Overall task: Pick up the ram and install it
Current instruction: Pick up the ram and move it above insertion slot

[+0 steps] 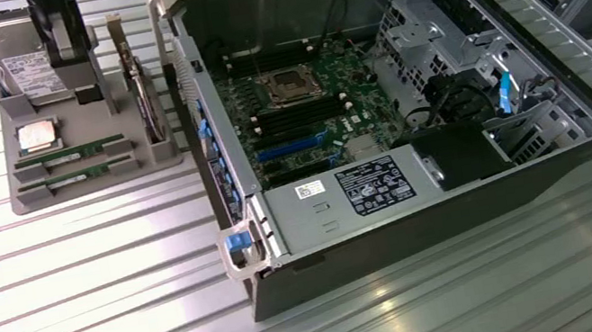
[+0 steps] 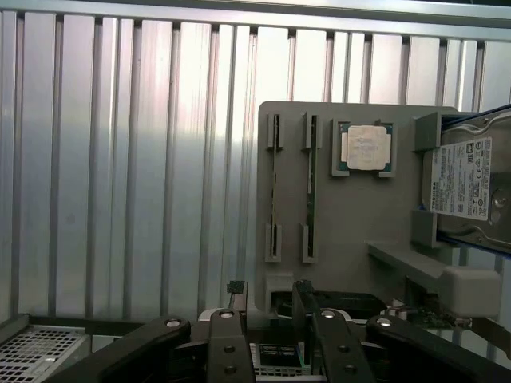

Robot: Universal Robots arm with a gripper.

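Ram (image 2: 274,187): two thin green sticks, seated on edge in parallel slots of the grey holder (image 2: 375,215). The holder rests on the ribbed worktop (image 1: 74,287) at the exterior view's left, just beside the open computer case (image 1: 579,111). Neither stick is lifted. The same holder carries the square processor chip (image 2: 366,148) and, upright at one end, the hard drive (image 2: 467,183).

My tool (image 2: 269,299) hangs near the holder and apart from both sticks. Its fingers are only partly open, with nothing gripped between them.

Inside the case, the long black memory slots (image 1: 290,118) beside the processor socket (image 1: 291,85) on the motherboard (image 1: 322,138) appear unfilled, though I cannot be certain from this view.

Progress, as I judge it: the pick-up has not begun. Grasping a stick, carrying it to the board and seating it are all left to do.
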